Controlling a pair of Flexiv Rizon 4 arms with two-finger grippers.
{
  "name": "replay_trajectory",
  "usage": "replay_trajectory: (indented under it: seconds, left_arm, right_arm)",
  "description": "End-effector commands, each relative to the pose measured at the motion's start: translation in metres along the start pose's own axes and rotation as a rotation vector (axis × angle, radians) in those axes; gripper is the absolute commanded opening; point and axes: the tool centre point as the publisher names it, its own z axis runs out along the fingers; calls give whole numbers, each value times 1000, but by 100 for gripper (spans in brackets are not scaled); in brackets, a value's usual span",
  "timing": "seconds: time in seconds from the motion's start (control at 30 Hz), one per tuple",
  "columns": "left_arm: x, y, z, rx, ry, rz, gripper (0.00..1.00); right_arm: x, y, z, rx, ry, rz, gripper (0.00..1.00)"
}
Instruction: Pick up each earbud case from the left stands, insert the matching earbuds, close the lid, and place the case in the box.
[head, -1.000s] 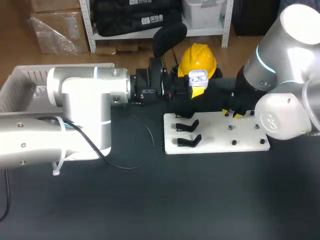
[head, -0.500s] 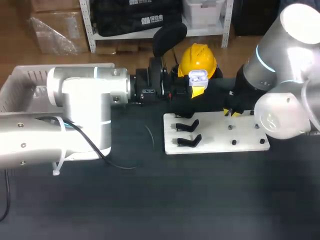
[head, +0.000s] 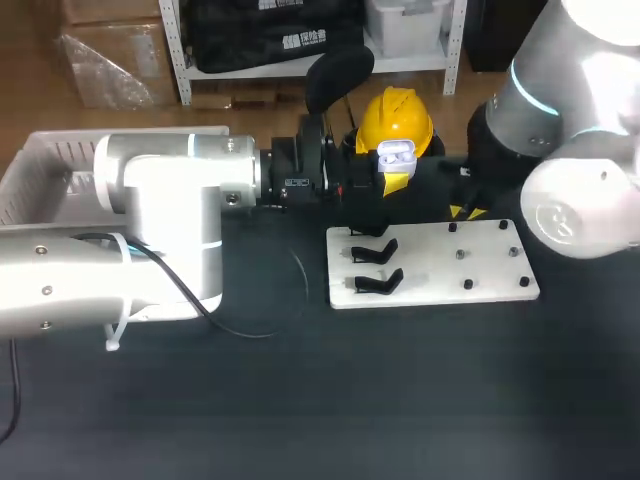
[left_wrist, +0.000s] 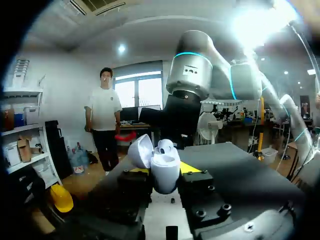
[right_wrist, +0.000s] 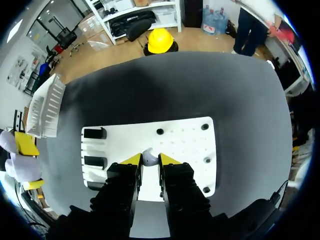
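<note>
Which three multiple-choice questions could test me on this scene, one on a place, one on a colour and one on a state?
1. Where is the loose earbud?
A. on the table top
B. between the fingers of the right gripper
C. in the basket

2. What colour are the stands on the white board?
A. black
B. yellow
C. red

3. How is the lid of the earbud case?
A. shut
B. open
C. taken off and lying on the table

Answers
1 B: in the right wrist view the earbud sits between the two yellow tips.
2 A: the stands show black against the white board.
3 B: the lid is tipped back on the earbud case, which the left gripper holds.
</note>
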Motion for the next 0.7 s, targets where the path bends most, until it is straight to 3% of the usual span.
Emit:
replay_trajectory:
  seconds: [0.03, 0.4, 0.7]
  left_arm:
    - [2, -3, 0, -13, -9, 6, 0]
    - [2, -3, 0, -13, -9, 6, 0]
    - [2, -3, 0, -13, -9, 6, 0]
  right_arm:
    - [22, 3, -44, 33, -14, -19, 0]
    - [63, 25, -84, 66, 4, -52, 0]
    - [74, 49, -111, 50, -15, -63, 0]
